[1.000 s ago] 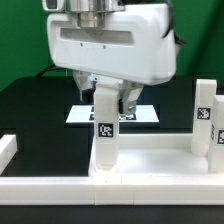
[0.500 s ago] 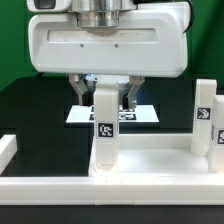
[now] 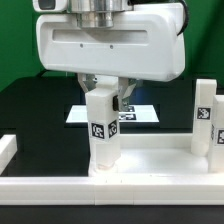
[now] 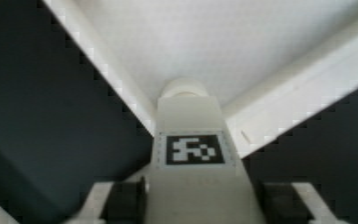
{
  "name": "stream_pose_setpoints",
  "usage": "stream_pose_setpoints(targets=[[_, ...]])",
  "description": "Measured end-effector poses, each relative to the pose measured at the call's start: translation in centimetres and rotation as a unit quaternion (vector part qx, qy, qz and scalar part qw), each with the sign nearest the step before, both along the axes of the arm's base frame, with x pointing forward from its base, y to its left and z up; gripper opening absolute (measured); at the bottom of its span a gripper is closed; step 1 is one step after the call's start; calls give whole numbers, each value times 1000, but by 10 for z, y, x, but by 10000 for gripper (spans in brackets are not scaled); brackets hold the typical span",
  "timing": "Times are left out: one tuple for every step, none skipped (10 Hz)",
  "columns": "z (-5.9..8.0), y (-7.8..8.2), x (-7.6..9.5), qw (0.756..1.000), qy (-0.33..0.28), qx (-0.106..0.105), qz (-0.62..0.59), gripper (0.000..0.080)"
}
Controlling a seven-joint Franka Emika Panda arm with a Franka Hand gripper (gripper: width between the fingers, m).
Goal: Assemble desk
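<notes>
While the gripper (image 3: 104,97) clamps the leg (image 3: 102,130) upright on the tabletop (image 3: 140,165), you want to twist it squarely, pressing straight down so it seats.

A bulky white rounded hand housing (image 3: 108,45) under a ribbed metallic grey wrist flange (image 3: 97,10).

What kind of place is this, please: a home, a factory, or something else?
Probably a robotics lab bench. A gripper holds a tagged white leg over a tabletop, on a black table with a marker board and green backdrop.
</notes>
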State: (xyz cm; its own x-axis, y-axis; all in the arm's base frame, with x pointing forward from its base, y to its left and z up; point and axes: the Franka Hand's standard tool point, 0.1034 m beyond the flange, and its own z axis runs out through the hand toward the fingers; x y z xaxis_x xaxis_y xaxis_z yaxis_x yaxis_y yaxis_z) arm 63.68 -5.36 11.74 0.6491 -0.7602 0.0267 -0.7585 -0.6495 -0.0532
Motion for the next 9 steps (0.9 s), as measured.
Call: stream_pose_setpoints(targets=[[0,0,-1,998,-2,9,-70,288],[-1,-2,-1,987,-4,29,-160,288],[-1,-2,-3,969,-10,46,-241,288],[-1,0,-4,950,-20,65,-306,291],[-2,1,-6,926,-27,81,-367,291],[-2,6,-5,907,-23,86,-411,292],[-2,8,-5,902,-23,86,-422,292],[-2,7,-5,909,-24,85,-408,292],[-3,7,-6,911,-23,84,-403,292]])
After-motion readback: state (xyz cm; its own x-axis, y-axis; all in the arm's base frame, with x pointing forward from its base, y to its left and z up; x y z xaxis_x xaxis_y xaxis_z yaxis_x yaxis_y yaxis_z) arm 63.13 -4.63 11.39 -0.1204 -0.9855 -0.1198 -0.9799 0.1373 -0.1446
